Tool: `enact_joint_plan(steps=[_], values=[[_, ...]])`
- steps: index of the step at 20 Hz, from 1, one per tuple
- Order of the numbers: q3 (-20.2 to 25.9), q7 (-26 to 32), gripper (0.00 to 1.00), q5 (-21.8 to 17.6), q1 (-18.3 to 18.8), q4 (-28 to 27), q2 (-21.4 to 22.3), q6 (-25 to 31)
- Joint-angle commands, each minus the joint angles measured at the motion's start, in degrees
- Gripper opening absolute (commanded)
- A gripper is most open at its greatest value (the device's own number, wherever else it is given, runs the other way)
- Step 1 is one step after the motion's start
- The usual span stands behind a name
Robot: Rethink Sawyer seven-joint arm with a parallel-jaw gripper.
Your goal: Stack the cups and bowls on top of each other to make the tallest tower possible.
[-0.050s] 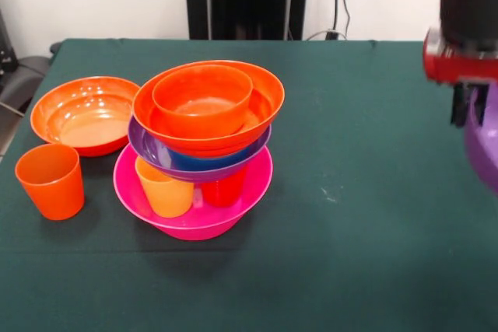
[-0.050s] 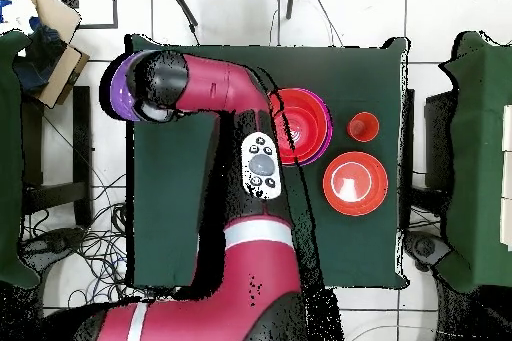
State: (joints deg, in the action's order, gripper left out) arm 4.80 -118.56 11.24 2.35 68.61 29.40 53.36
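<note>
A green worktop [image 1: 373,215] seen from the front. At far left, an orange cup [image 1: 50,180] stands upright and empty on the cloth. Just behind it sits a wide orange bowl [image 1: 85,115], also empty, apart from the cup.

Near the centre stands the tower [image 1: 198,145]. Its base is a big pink bowl [image 1: 194,211], which holds two upright cups side by side: a yellow cup [image 1: 164,188] on the left and a red cup [image 1: 223,190] on the right. Resting on the cups is a purple bowl [image 1: 180,165], with a small blue bowl [image 1: 210,159] nested in it. Above that lies a second wide orange bowl [image 1: 261,110], and a small orange bowl [image 1: 202,100] sits inside it, leaning a little.

At the right edge, well apart from the tower, the red and black arm [image 1: 467,13] comes down. Its hand [image 1: 476,110] is at the rim of another purple bowl [image 1: 486,145], lifted above the worktop. The hand is closed on the bowl's rim. From overhead, this bowl shows beside the arm's end at the worktop's corner.
</note>
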Motion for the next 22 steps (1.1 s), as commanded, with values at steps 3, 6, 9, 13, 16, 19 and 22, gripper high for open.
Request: enact_joint_plan(steps=[3,6,9,13,16,19,22], values=[[3.7,-0.95,0.0,3.13,3.34,5.53,11.84,10.69],[4.08,-0.08,0.0,4.41,4.46,6.16,14.09,12.12],[4.4,2.21,0.0,4.94,6.03,7.07,15.28,12.03],[4.6,8.36,0.0,4.1,9.86,10.91,16.46,9.69],[5.48,13.64,0.0,3.69,13.54,14.72,18.42,8.91],[7.52,18.03,0.0,4.54,17.37,19.35,20.3,7.61],[10.53,21.02,0.0,6.86,21.24,25.02,22.24,4.45]])
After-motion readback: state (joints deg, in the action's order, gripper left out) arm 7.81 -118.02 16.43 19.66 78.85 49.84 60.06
